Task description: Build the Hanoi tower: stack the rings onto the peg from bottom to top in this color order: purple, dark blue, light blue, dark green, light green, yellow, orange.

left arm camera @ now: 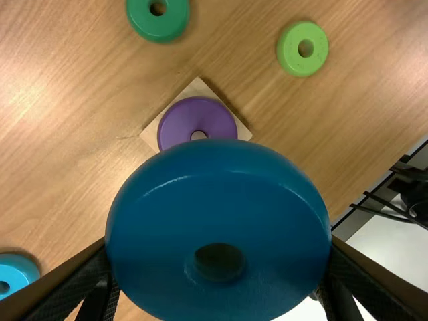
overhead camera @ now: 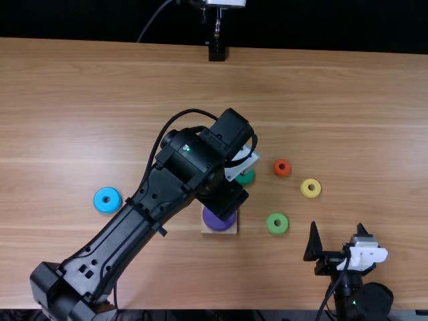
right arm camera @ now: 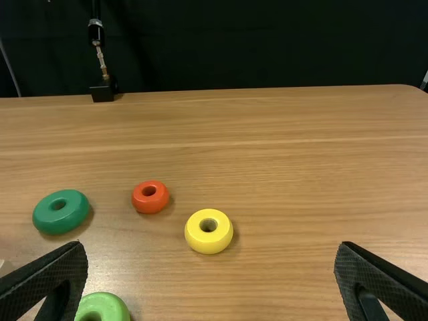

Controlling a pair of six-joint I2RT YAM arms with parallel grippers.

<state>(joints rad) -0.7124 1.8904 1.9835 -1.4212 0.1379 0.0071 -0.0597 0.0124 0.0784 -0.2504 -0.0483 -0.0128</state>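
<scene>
While the left gripper [left arm camera: 219, 247] pinches the dark blue ring [left arm camera: 217, 194] by its sides, up near the purple ring [left arm camera: 194, 117], I'd want it level and its hole centred over the purple one's before a slow lowering, with release only once it sits flat.

A dark blue ring [left arm camera: 217, 207] sits gripped in the left tool [overhead camera: 224, 197]; lower, a purple ring [left arm camera: 180, 120] lies flat on a square base [left arm camera: 198, 88]. Left of the tool: light blue ring [overhead camera: 99, 200]; right: dark green [right arm camera: 47, 217], light green [left arm camera: 289, 50], yellow [right arm camera: 208, 242], orange rings [right arm camera: 150, 204].
</scene>
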